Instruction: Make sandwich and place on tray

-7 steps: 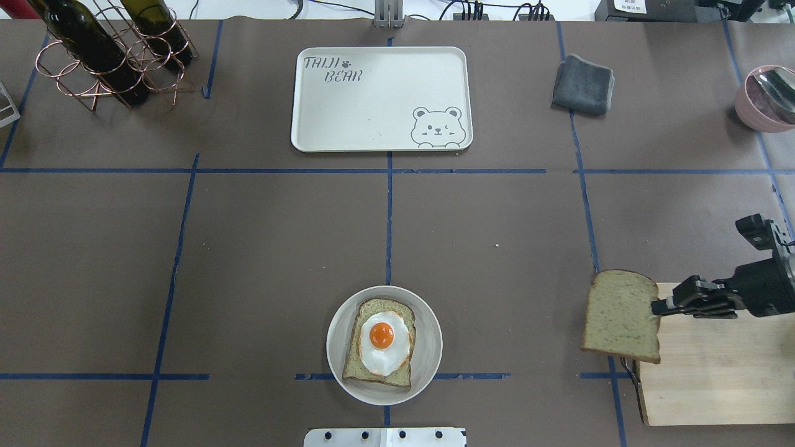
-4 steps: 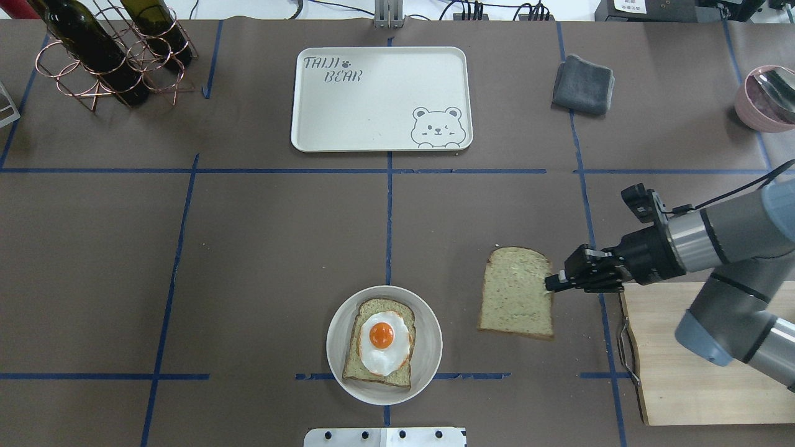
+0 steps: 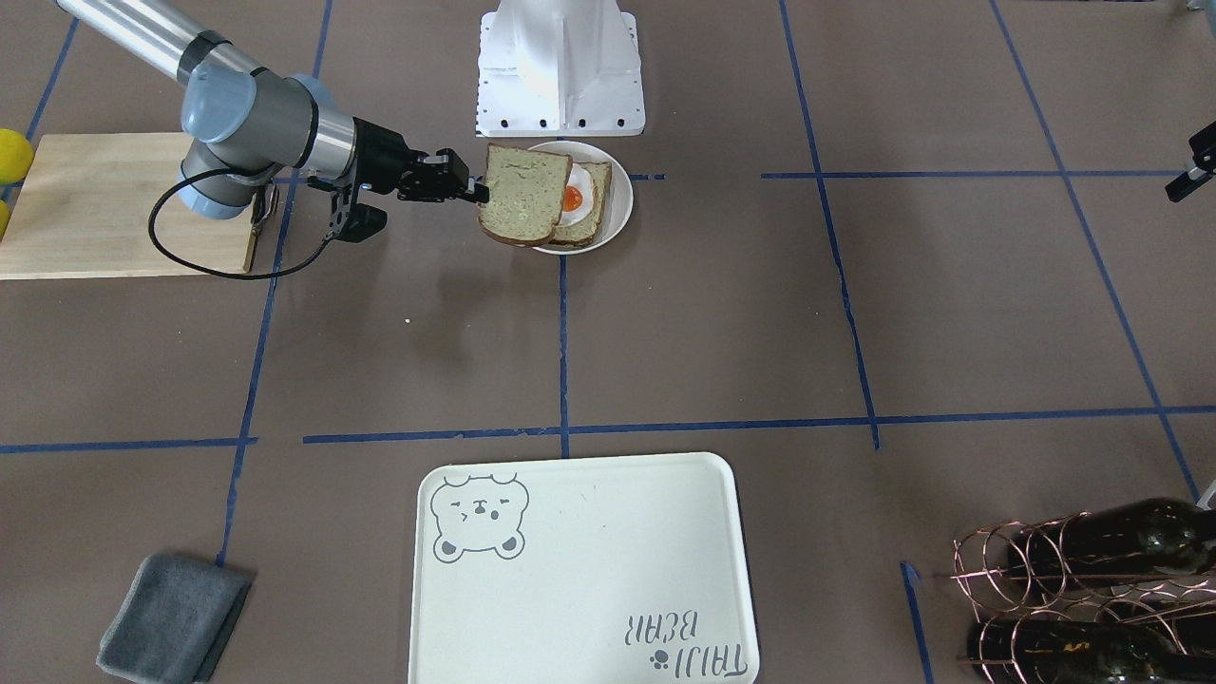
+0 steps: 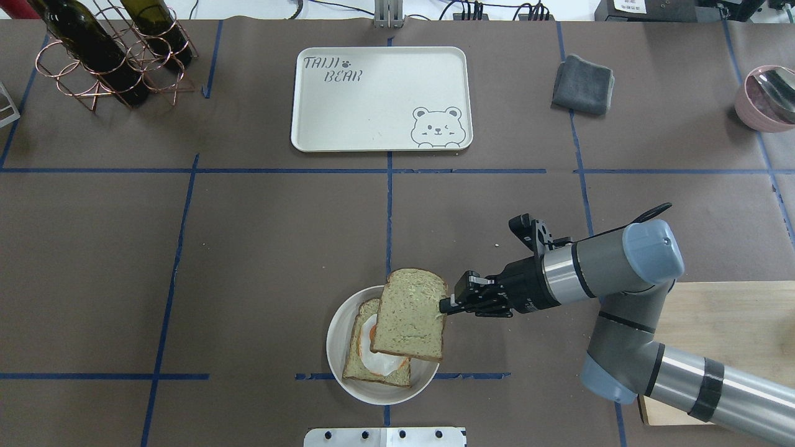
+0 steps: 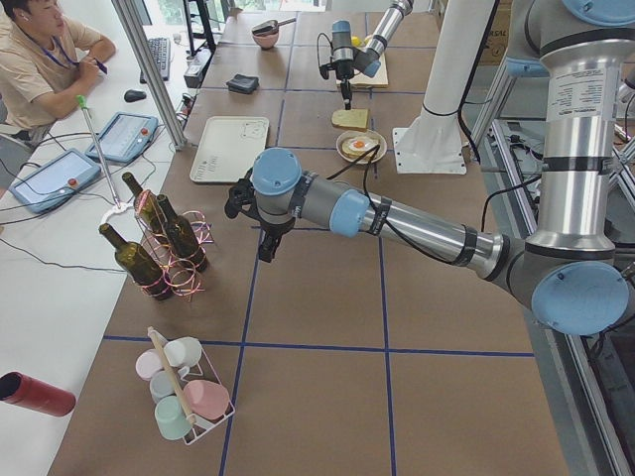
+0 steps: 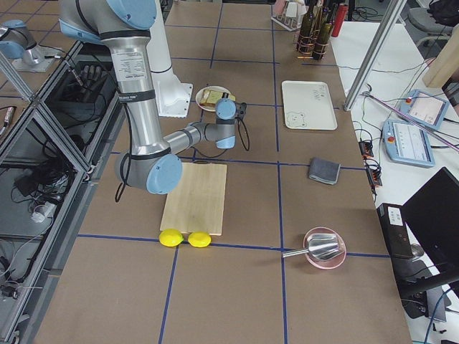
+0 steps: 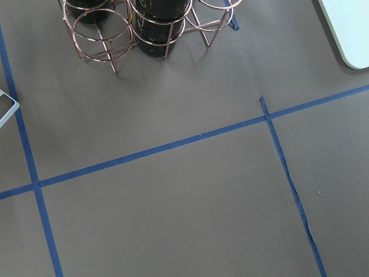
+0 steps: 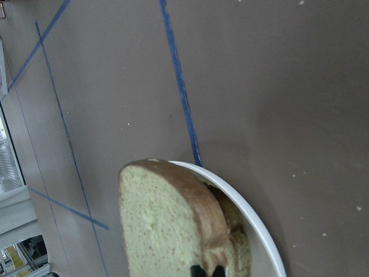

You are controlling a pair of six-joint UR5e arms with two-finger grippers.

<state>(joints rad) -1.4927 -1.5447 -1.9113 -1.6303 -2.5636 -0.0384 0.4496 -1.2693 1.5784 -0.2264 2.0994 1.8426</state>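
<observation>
My right gripper [image 4: 443,305] is shut on the edge of a tan-green bread slice [image 4: 410,313] and holds it level just above the small round white plate [image 4: 335,363]. The slice overlaps the plate's right half. On the plate lies the second slice [image 4: 357,366] with the fried egg [image 4: 380,361], both partly hidden under the held slice. The right wrist view shows the held slice [image 8: 167,225] over the plate rim [image 8: 256,225]. The cream bear tray [image 4: 380,99] lies bare at the far middle. My left gripper [image 5: 238,198] hovers near the bottle rack; I cannot tell its state.
A copper rack with wine bottles [image 4: 105,49] stands far left. A grey cloth [image 4: 584,84] and a pink bowl [image 4: 767,99] are far right. The wooden cutting board [image 4: 733,323] lies near right, with two lemons [image 6: 185,238] by it.
My right gripper has carried the bread slice leftward from the cutting board's edge across the table to above the plate with the egg slice. Nothing else moved.
</observation>
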